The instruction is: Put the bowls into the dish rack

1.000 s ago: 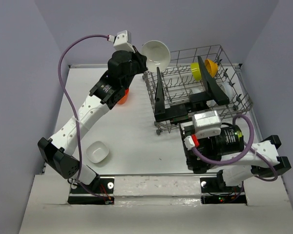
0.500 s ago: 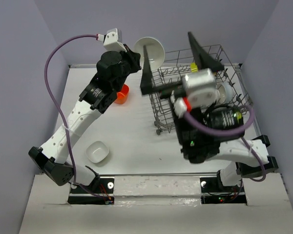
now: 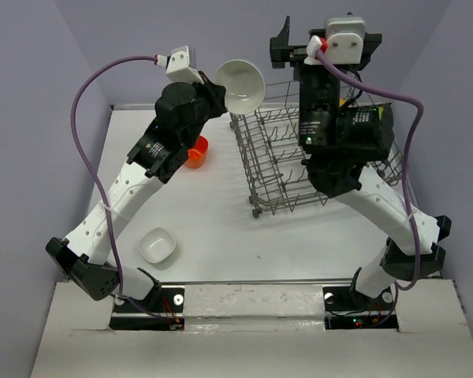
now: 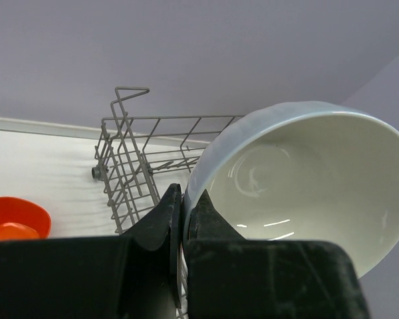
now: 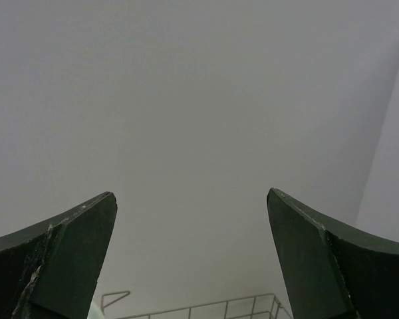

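My left gripper (image 3: 221, 93) is shut on the rim of a white bowl (image 3: 243, 85) and holds it in the air just beyond the far left corner of the grey wire dish rack (image 3: 280, 165). In the left wrist view the jaws (image 4: 185, 199) pinch the bowl's wall (image 4: 306, 173), with the rack (image 4: 139, 159) below and behind. My right gripper (image 3: 315, 35) is open and empty, raised high above the rack's far side; its view (image 5: 193, 206) shows only the wall and the rack's top rim (image 5: 206, 309). Bowls inside the rack are hidden by the right arm.
A red-orange bowl (image 3: 195, 151) sits on the table left of the rack, under the left arm, and shows in the left wrist view (image 4: 13, 216). A small white bowl (image 3: 158, 245) lies near the table's front left. Purple walls close in at the back and sides.
My right arm has swung up from the rack's near side to high above its far side, jaws still open. My left gripper shifted the white bowl slightly.
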`<act>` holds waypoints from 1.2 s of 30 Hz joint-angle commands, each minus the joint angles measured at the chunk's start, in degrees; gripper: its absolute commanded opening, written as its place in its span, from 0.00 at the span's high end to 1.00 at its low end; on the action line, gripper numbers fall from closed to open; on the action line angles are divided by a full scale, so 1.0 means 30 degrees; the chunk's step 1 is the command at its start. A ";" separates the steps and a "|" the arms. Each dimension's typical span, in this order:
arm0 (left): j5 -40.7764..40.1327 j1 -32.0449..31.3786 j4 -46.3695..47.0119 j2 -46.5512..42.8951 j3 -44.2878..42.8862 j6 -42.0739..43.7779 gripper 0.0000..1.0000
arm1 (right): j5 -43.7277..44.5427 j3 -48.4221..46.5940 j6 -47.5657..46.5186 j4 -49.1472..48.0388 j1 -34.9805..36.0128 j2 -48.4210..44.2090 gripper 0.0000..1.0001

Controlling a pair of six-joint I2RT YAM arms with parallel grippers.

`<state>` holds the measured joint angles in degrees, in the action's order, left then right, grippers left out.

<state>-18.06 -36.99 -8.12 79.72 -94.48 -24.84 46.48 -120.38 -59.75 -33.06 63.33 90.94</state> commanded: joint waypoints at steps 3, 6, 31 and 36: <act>-0.0306 0.0143 0.1886 -0.0647 -0.0354 0.0077 1.00 | -0.0639 0.0545 0.2686 0.0824 -0.2737 0.0655 0.00; -0.0278 0.0231 0.1857 -0.0734 -0.0295 0.0107 1.00 | -0.0903 0.0634 0.3624 0.1233 -0.3881 0.0888 0.00; 0.0015 0.0349 0.1886 -0.0764 -0.0120 -0.0011 1.00 | 0.1203 -0.1328 0.6321 0.4276 -0.6901 0.2354 0.00; 0.0337 0.0349 0.2033 -0.0530 -0.0294 -0.0157 1.00 | 0.0685 -0.2847 0.8392 0.9327 -0.6901 0.2033 0.00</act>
<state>-17.72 -36.21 -9.02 79.72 -94.48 -24.43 48.97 -123.48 -40.86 -16.64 42.81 98.94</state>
